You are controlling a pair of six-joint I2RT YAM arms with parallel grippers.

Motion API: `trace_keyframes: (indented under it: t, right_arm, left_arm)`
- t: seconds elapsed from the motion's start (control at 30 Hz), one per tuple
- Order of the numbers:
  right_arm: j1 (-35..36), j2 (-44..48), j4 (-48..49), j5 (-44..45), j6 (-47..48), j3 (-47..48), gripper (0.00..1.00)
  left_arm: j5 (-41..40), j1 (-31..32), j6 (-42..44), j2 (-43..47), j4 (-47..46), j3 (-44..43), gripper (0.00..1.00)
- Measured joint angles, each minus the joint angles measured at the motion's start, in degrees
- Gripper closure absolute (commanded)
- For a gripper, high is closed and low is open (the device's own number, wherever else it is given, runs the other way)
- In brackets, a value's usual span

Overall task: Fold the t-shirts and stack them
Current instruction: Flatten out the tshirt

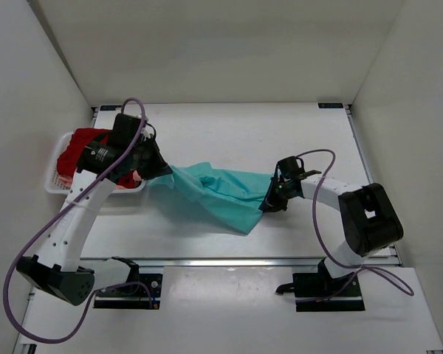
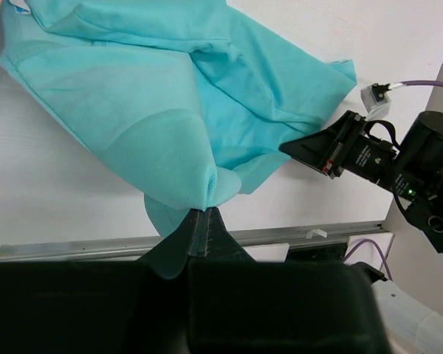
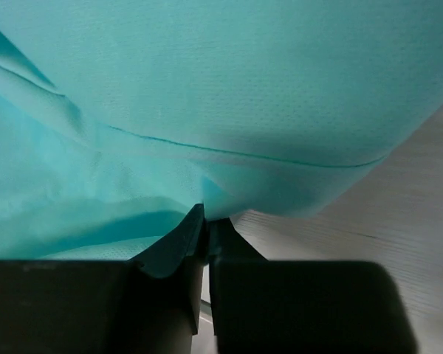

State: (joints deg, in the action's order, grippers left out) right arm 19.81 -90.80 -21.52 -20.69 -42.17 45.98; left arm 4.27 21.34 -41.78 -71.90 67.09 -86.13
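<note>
A teal t-shirt (image 1: 218, 193) lies crumpled across the middle of the table, stretched between both arms. My left gripper (image 1: 161, 171) is shut on its left end beside the basket; in the left wrist view the pinched cloth (image 2: 207, 193) bunches just above the shut gripper (image 2: 200, 212). My right gripper (image 1: 268, 203) is shut on the shirt's right edge, and the right wrist view shows that gripper (image 3: 207, 220) pinching the teal cloth (image 3: 207, 96) that fills the picture. A dark red t-shirt (image 1: 85, 147) lies in the basket, with a bit of pink cloth (image 1: 135, 177) beside it.
A white mesh basket (image 1: 55, 177) stands at the table's left side. White walls close in the left, back and right. A metal rail (image 1: 236, 259) runs along the near edge, with the arm bases on its near side. Purple cables loop round both arms.
</note>
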Motion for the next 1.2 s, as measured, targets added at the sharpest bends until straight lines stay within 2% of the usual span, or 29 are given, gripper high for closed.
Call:
trace_keyframes:
  t: [0.2,0.33,0.43,0.6,0.67,0.73,0.83,0.97,1.03,1.17,1.2]
  right_arm:
    - [1.4,-0.4,-4.7,-0.5,-1.3,3.7,1.0]
    - [-3.3,2.8,-14.5,0.3,2.5,10.9,1.0]
    - [-9.3,3.7,-23.2,2.6,8.0,24.2,1.0]
    - [-17.4,-0.6,-33.7,4.9,16.3,57.1,1.0]
    - [-19.1,-4.0,-36.2,6.5,18.8,69.0,1.0]
    - [-19.8,-5.4,-37.2,8.1,21.0,74.9,1.0]
    - [-20.0,-3.5,-38.3,9.2,23.6,72.3,1.0]
    - [-20.9,2.2,-38.9,8.9,25.4,58.2,0.93]
    - [-21.1,5.2,-38.4,8.7,25.6,50.0,0.94]
    - [-21.0,10.8,-38.1,7.4,25.6,35.7,0.87]
    - [-21.0,11.6,-38.3,7.2,25.7,33.4,0.79]
  left_arm:
    - [0.0,-1.1,0.7,2.7,1.2,0.1,1.0]
    - [0.1,-1.9,0.9,-0.5,2.0,-5.2,1.0]
    - [0.9,-4.2,1.1,-8.0,1.8,-17.9,1.0]
    - [4.2,-8.2,0.2,-26.2,-0.2,-48.8,1.0]
    - [6.4,-9.6,-1.1,-29.2,-3.2,-52.6,1.0]
    - [8.0,-10.3,-2.2,-28.6,-5.9,-49.0,1.0]
    - [8.5,-9.7,-2.5,-24.7,-9.0,-40.1,1.0]
    - [8.7,-7.6,-1.3,-19.6,-9.4,-33.6,1.0]
    - [8.5,-6.2,-0.2,-15.1,-10.8,-27.8,1.0]
    - [7.5,-2.0,0.3,-0.8,-13.6,-6.5,1.0]
    - [7.3,-1.0,-0.1,2.6,-13.9,-0.9,1.0]
